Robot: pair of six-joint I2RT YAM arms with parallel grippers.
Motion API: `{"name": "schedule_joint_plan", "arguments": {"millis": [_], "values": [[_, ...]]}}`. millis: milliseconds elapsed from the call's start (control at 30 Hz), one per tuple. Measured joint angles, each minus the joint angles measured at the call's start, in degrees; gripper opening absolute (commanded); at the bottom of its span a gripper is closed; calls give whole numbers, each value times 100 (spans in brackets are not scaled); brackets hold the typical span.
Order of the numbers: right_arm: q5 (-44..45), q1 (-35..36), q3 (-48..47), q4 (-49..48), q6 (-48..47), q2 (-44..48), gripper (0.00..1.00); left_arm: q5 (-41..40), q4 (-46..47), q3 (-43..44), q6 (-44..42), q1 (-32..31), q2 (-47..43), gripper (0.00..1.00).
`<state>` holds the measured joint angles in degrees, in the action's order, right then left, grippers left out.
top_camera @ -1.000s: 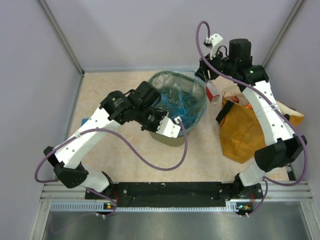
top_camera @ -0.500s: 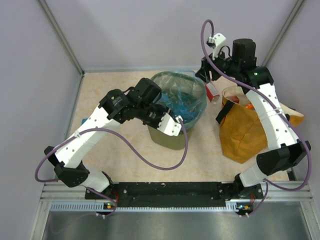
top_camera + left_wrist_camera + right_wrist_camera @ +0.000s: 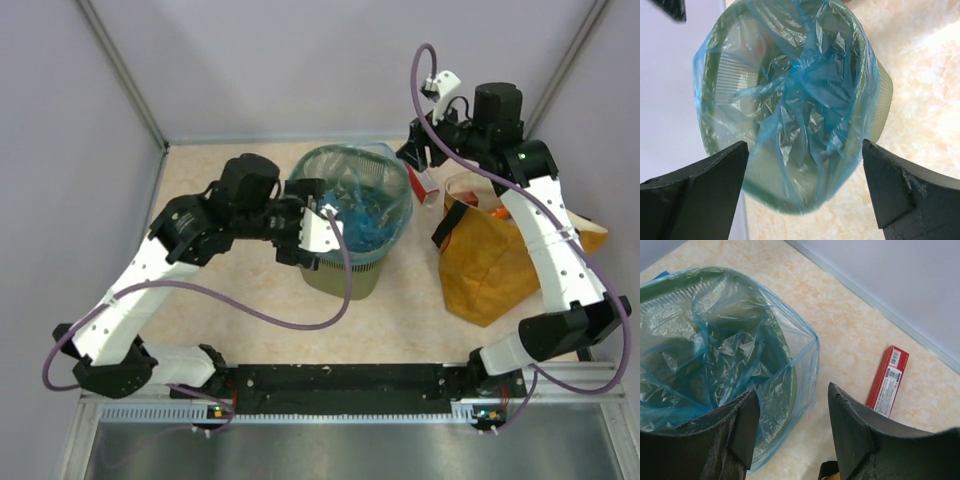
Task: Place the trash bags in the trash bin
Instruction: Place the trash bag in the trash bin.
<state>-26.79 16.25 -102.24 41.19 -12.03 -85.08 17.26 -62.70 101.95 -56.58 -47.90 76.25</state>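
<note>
A crinkly blue trash bag [image 3: 360,195] sits in the trash bin [image 3: 345,282] — left tool [image 3: 322,225] at its near-left rim; mustard sack [image 3: 490,265] nearby.

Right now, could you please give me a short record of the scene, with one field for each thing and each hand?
trash bin: olive-green mesh, upright
trash bag: light-blue, spread open inside it, edge draped over the rim
left hand: open, empty, facing the bin's mouth
right hand: open, empty, above the bin's far-right edge
red box: lying flat, right of the bin, not touching it
orange sack: right of the bin
</note>
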Motion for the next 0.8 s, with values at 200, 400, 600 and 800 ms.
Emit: {"name": "schedule_joint_plan", "arguments": {"millis": [200,400,600,800], "values": [[55,-315,208,-2,-57,205,56,155,684,-966,1231,411,-1088,99],[254,-481,332,-2,-229,90,54,-184,1394,-2092,2280,883,-1969,99],[315,-579,317,-107,-374,-479,53,-723,1838,-3136,2778,1202,-2599,99],[212,-584,313,-138,-503,-1123,50,-835,2424,-4315,3051,1259,-2726,99]]}}
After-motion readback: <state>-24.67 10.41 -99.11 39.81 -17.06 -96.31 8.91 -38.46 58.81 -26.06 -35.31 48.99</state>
